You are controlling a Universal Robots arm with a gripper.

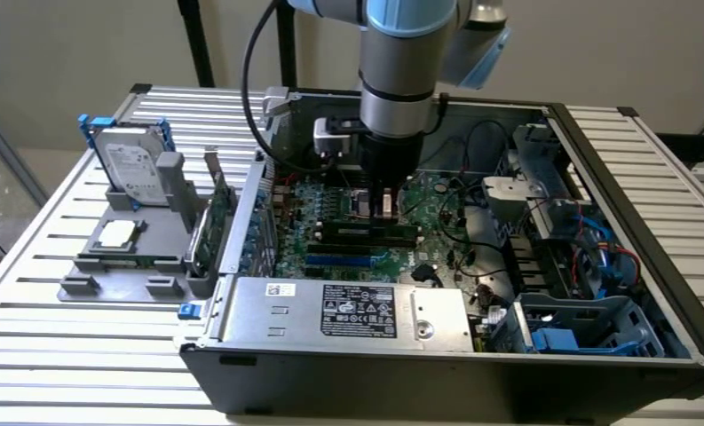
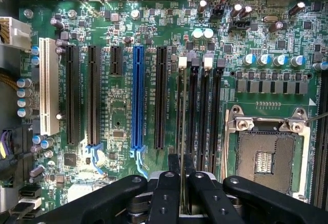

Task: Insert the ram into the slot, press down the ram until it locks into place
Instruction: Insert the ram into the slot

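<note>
My gripper (image 2: 183, 178) reaches straight down into the open computer case, and its black fingers (image 2: 166, 190) are shut on the ram (image 2: 183, 116). From the wrist, the ram shows edge-on as a thin line. It stands upright along the slot (image 2: 180, 131), the outermost of several parallel black memory sockets, on the side toward the blue socket. The white clip (image 2: 183, 62) at the slot's far end stands by the ram's end. Whether the ram is fully seated I cannot tell. In the exterior view the gripper (image 1: 385, 209) sits over the ram (image 1: 358, 232) at the motherboard's middle.
A blue socket (image 2: 137, 98), black expansion sockets (image 2: 160, 96) and a white one (image 2: 48, 85) lie beside the memory sockets, with the CPU socket (image 2: 266, 155) on the other side. The power supply (image 1: 352, 311), drive cage (image 1: 589, 324) and case walls (image 1: 636, 195) enclose the board. A hard drive (image 1: 132, 164) stands outside.
</note>
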